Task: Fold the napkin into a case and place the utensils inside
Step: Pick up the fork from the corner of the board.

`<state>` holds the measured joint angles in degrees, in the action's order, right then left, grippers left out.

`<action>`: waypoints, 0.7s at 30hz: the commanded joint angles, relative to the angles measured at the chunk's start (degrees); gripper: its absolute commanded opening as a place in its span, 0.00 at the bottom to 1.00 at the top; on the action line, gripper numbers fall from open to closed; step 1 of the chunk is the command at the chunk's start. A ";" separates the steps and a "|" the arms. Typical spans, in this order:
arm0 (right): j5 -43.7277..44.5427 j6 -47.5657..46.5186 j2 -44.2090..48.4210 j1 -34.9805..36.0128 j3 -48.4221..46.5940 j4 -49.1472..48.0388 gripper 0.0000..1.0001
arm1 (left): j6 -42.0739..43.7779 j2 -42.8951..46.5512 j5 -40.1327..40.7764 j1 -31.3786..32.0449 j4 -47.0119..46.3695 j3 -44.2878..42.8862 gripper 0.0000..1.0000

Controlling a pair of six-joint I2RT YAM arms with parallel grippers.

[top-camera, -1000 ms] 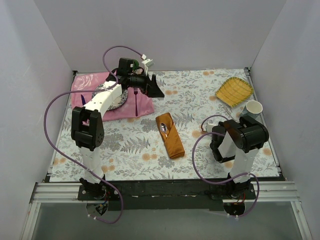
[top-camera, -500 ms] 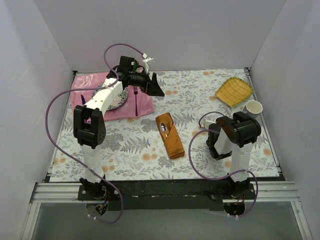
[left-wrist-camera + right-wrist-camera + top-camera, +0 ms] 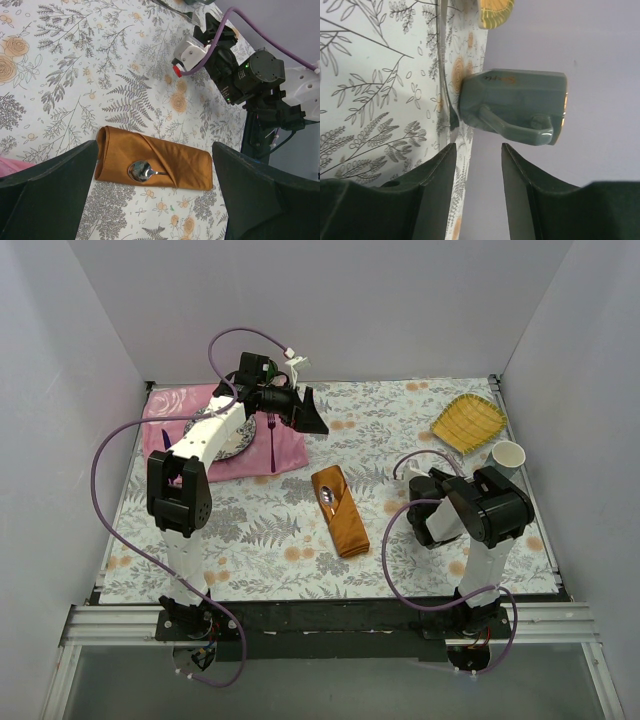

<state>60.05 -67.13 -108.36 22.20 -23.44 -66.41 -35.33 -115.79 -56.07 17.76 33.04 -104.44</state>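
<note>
Well, little has changed over the last second: your right arm has only re-settled close to its base, swinging its wrist round toward the far right edge, while your left arm stays reached out over the pink cloth. The right claw is partly open with nothing between its fingers, and its camera looks toward the mug. The left claw is spread wide and empty, above the table just past the right edge of the pink cloth, to the right of the plate. The napkin case lies flat mid-tabletop, unmoved, with the spoon tucked into its fold, bowl showing. A purple fork sits on the pink cloth to the left of your left claw, but I judge fetching the grey utensil near the mug with your right arm to be the step in hand. The tabletop wears a fern-and-rose print. A yellow woven tray sits far right, and plain pale walls enclose three sides.
</note>
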 commanded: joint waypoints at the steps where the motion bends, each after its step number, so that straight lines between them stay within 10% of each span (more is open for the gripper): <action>1: 1.38 8.15 0.07 0.22 -1.25 6.01 0.49 | 0.79 1.44 0.00 0.08 1.15 -2.34 0.98; 21: 1.12 14.93 -2.38 0.13 -0.11 4.47 0.49 | 0.00 -1.90 -0.09 0.17 5.37 -8.41 0.98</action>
<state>61.23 -54.35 -108.62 22.20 -23.59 -57.49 -35.40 -117.43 -55.92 17.74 36.49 -109.56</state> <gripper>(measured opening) 0.491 0.982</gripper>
